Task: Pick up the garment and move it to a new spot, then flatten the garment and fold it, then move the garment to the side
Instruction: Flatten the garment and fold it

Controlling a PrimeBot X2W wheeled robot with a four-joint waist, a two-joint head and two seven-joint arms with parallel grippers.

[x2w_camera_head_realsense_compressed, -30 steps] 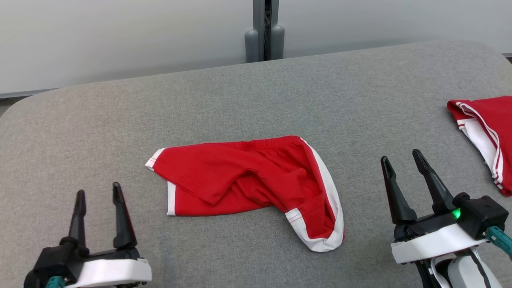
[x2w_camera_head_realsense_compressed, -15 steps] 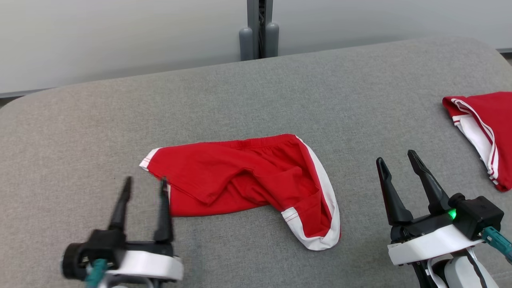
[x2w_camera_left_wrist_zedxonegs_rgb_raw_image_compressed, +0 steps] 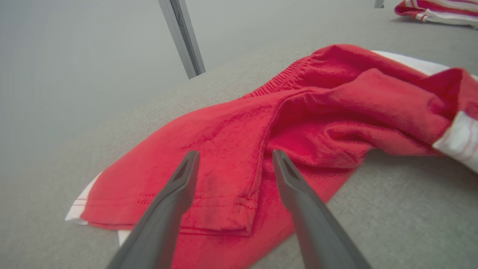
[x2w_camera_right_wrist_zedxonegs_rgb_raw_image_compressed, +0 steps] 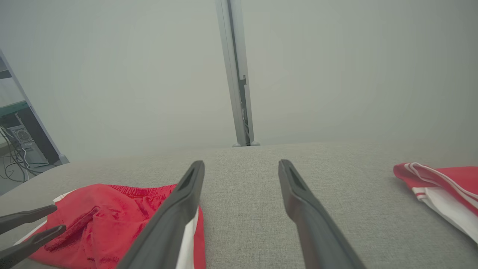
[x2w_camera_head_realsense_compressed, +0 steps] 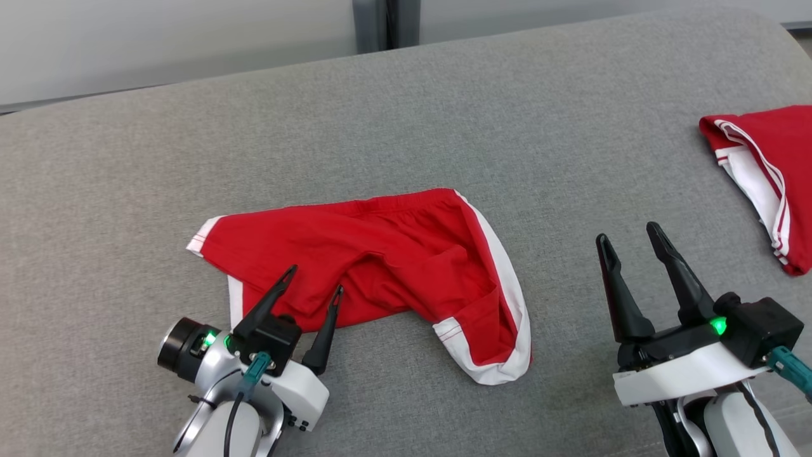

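The garment is a pair of red shorts with white side stripes, lying crumpled in the middle of the grey table. My left gripper is open, tilted to the right, its fingertips over the garment's near left leg. In the left wrist view the garment lies just past the open left gripper, with a folded hem between the fingers. My right gripper stands open over bare table, to the right of the garment. The right wrist view has the right gripper open and the garment at lower left.
A second red and white garment lies at the table's right edge, also seen as a red and white garment from the right wrist. A grey post stands behind the table's far edge. Desk clutter sits beyond the table's left end.
My left gripper has moved right and forward, tilting, until its fingertips reach over the garment's near left leg. The head camera has tipped down and shifted. The right gripper has stayed put.
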